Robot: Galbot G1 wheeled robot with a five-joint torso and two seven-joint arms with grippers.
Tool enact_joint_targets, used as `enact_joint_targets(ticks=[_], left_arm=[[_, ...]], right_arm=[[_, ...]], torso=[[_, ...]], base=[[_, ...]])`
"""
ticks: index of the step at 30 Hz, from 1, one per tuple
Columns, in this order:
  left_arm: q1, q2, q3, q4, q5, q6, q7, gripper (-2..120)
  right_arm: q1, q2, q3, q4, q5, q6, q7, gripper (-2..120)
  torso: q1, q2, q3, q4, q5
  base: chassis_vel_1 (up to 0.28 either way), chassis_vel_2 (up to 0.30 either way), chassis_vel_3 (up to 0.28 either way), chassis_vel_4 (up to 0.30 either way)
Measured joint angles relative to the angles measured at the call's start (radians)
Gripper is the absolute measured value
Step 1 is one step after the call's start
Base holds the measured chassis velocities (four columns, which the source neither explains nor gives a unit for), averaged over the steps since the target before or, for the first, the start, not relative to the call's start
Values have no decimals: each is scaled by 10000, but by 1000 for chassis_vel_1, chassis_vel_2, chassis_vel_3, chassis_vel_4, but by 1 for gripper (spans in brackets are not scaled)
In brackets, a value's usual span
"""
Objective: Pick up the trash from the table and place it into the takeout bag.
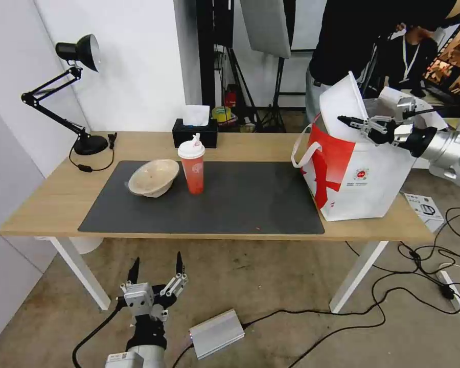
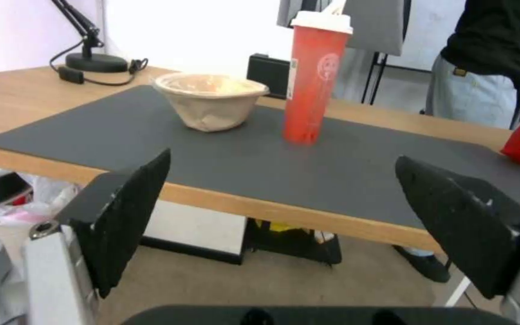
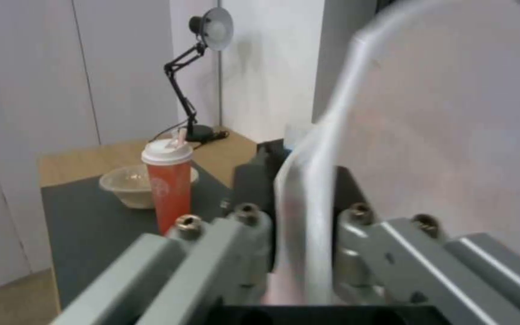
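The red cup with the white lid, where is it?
The red cup with the white lid stands on the dark grey mat, just right of the beige pulp bowl.

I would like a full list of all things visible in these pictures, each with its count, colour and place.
white plastic bowl: one, white, held on edge over the takeout bag's mouth
takeout bag: one, white with red panel, table's right end
red cup: one, red with white lid, upright on the mat
pulp bowl: one, beige, tilted on the mat beside the cup, on the lamp's side
mat: one, dark grey, middle of the table
table: one, light wood, white legs
tissue box: one, black, table's rear edge
desk lamp: one, black, rear left corner
silver box: one, floor
right gripper: shut on the white bowl's rim
left gripper: open, low before the table
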Motion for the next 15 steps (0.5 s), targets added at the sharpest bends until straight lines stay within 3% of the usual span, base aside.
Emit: enact_joint_targets(ticks=[15], left_arm=[[-126, 20, 72, 153, -86, 7, 87, 100]], right_arm=[[377, -296, -340, -232, -166, 67, 287, 72]], torso=[[0, 0, 0, 0, 0]], base=[[0, 0, 0, 0]])
